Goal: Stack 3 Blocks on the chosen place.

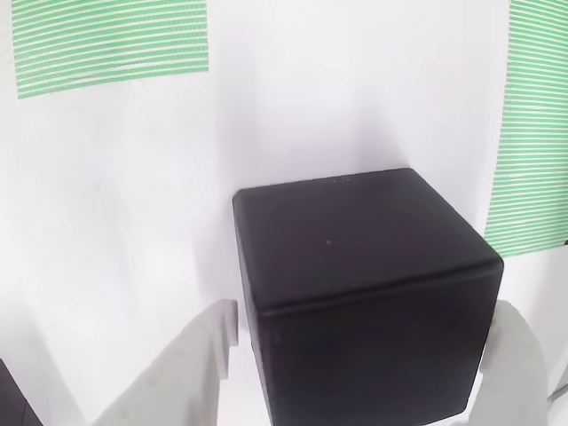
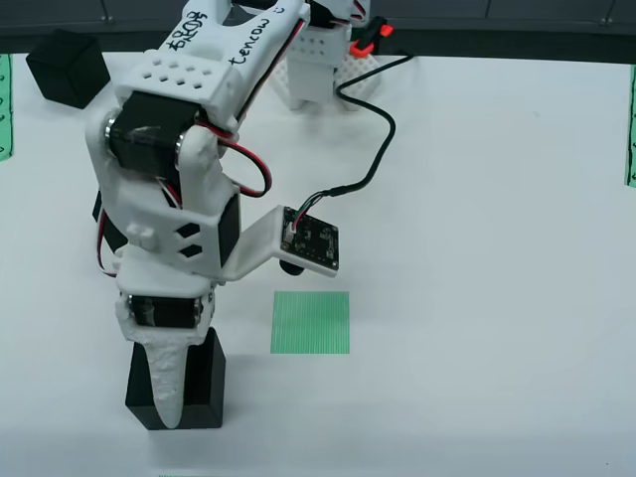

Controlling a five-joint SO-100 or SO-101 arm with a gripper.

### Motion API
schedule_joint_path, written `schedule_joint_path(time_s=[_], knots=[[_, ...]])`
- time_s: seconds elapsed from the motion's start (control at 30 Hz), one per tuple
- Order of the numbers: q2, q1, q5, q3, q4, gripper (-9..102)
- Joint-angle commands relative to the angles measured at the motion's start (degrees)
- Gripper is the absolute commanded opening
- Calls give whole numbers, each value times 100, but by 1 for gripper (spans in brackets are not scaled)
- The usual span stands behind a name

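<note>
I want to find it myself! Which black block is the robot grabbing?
Look at the white table and find the green striped square near its middle. Left of it, lower down, is the black block between the white gripper's fingers. Another black block sits alone in the far corner.

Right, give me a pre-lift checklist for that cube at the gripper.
1. Cube sits between the gripper fingers: ok.
2. Fingers pressed firmly on the cube's sides: not yet.
3. Cube flat on the table, not tilted: ok.
4. Striped green square free of blocks: ok.
5. Path from cube to the square unobstructed on the table: ok.
6. Another cube waiting at the far corner: ok.
</note>
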Motion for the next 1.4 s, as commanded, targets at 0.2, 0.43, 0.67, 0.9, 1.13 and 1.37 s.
schedule_joint_path(time_s=[0.2, 0.43, 0.67, 0.9, 1.13, 1.37], knots=[[62, -88, -44, -88, 18, 20], [396, -185, -70, 431, 70, 18], [1336, -352, -62, 1503, 123, 18], [2355, -615, -26, 2329, 185, 18], [3331, -1090, 26, 3146, 185, 18], [3437, -1600, 53, 3674, 185, 18]])
